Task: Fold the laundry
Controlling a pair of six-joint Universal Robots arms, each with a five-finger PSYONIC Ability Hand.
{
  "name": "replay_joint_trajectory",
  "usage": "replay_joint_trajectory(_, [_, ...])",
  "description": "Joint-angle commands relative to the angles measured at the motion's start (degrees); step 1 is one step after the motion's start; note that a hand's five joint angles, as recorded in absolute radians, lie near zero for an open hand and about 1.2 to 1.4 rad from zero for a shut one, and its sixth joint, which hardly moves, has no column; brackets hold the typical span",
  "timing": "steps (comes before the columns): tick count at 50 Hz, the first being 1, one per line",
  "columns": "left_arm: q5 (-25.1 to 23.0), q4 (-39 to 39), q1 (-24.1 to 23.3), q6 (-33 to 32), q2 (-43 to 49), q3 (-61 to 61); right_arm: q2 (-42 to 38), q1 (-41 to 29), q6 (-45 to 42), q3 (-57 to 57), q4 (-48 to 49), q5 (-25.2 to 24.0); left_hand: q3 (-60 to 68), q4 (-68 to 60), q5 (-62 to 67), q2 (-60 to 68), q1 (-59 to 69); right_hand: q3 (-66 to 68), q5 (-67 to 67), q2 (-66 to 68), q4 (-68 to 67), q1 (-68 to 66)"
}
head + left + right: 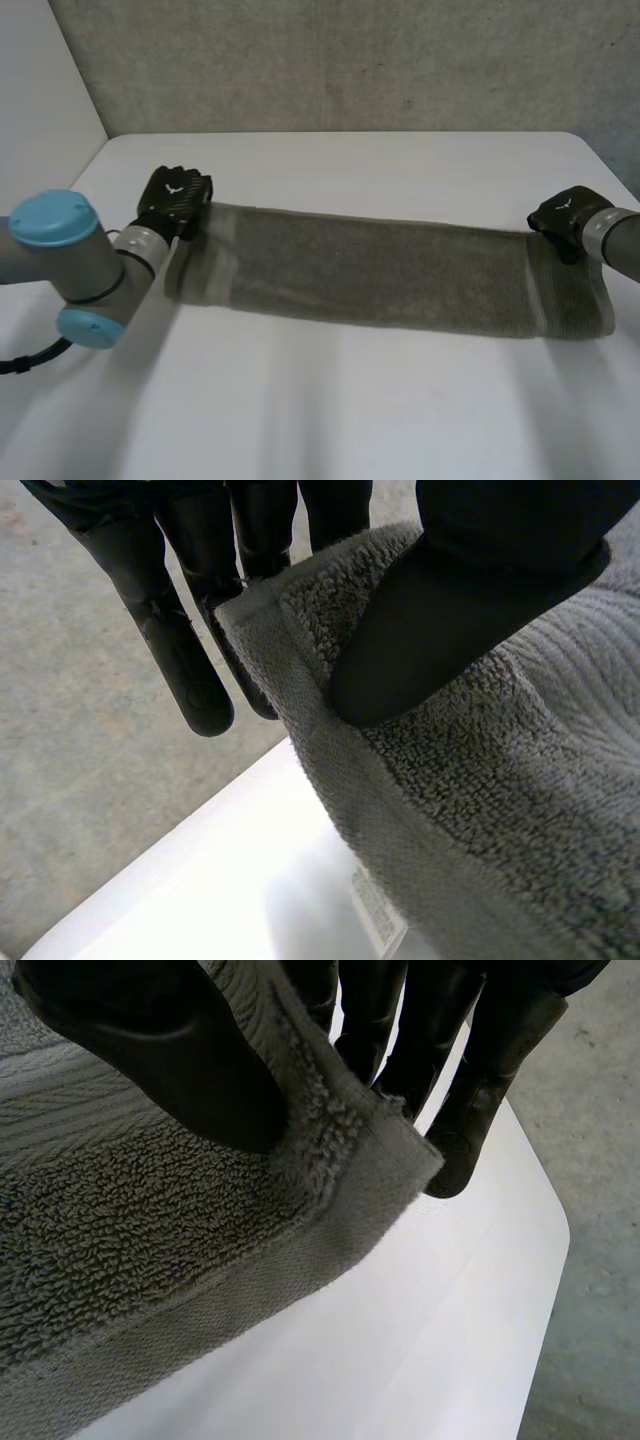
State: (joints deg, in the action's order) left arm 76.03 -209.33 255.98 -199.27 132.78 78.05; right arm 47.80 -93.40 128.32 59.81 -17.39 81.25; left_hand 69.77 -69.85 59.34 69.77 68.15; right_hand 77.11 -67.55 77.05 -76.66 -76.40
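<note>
Grey terry towel (380,275), far corners each pinched between thumb and fingers by the left hand (178,197) and right hand (562,215), lies stretched across the white table (350,400). Raising both corners level, evenly taut, should fold it square.

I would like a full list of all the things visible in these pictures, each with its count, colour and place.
towel: one, grey, stretched lengthwise across the table between the two hands
label: one, white, on the towel's edge below the left hand's grip
table: one, white, under the towel
wall: one, grey, behind the table
left arm: one, grey with light-blue caps, at the table's left side
right arm: one, grey, at the table's right side
left hand: one, black, pinching the towel's far left corner between thumb and fingers
right hand: one, black, pinching the towel's far right corner between thumb and fingers
</note>
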Motion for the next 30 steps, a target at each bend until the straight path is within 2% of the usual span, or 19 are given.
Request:
replay_joint_trajectory(1, [0.4, 0.0, -0.9, -0.2, 4.5, -4.8, -3.4, -0.2, -0.1, -3.4, 0.2, 1.4, 10.2, -10.2, 10.7, 10.2, 11.8, 2.9, -2.5, 2.9, -3.3, -3.6])
replay_joint_trajectory(13, [2.2, 0.1, -0.9, -0.3, 7.7, -9.6, -6.8, -0.3, 1.3, -8.7, 1.2, 1.6, 10.2, -10.2, 10.7, 10.2, 11.8, 2.9, -2.5, 2.9, -3.3, -3.6])
replay_joint_trajectory(14, [2.2, 0.1, -0.9, -0.3, 7.8, -9.8, -6.9, -0.5, 1.5, -9.0, 1.7, 1.7, 8.9, -8.8, 9.4, 8.9, 10.5, -21.2, 21.6, -21.1, 20.8, 20.5])
replay_joint_trajectory(15, [2.2, 0.2, -0.9, -0.3, 7.8, -9.8, -6.9, -0.6, 1.5, -9.0, 1.7, 1.7, -13.6, 13.7, -13.1, -13.6, -12.0, -21.4, 21.9, -21.4, 21.0, 20.7])
replay_joint_trajectory(16, [2.2, 0.2, -0.9, -0.3, 7.8, -9.8, -7.0, -0.7, 1.7, -9.1, 2.0, 2.0, -13.8, 13.9, -13.4, -13.8, -12.2, -56.2, 56.7, -56.2, 55.8, 55.5])
replay_joint_trajectory(17, [2.2, 0.5, -0.9, -0.4, 7.8, -9.8, -7.0, -0.8, 1.9, -9.1, 2.5, 2.5, -39.1, 39.2, -38.7, -39.1, -37.5, -67.1, 67.5, -67.1, 66.7, 66.4])
replay_joint_trajectory(18, [2.3, 1.5, -0.9, -0.4, 7.7, -9.7, -7.0, -0.8, 1.9, -9.1, 2.5, 2.5, -59.2, 59.3, -58.8, -59.2, -57.6, -67.1, 67.5, -67.1, 66.7, 66.4])
replay_joint_trajectory(23, [3.7, 6.9, -0.9, -0.3, 6.8, -9.8, -5.9, -0.7, 4.0, -8.9, 4.6, 3.9, -59.8, 59.8, -59.3, -59.8, -58.2, -67.1, 67.5, -67.1, 66.7, 66.4])
replay_joint_trajectory(30, [7.3, 13.8, -0.9, 0.4, 2.6, -8.0, 3.6, 0.2, 14.2, -2.1, 5.2, 2.9, -59.8, 59.8, -59.3, -59.8, -58.2, -67.1, 67.5, -67.1, 66.7, 66.4])
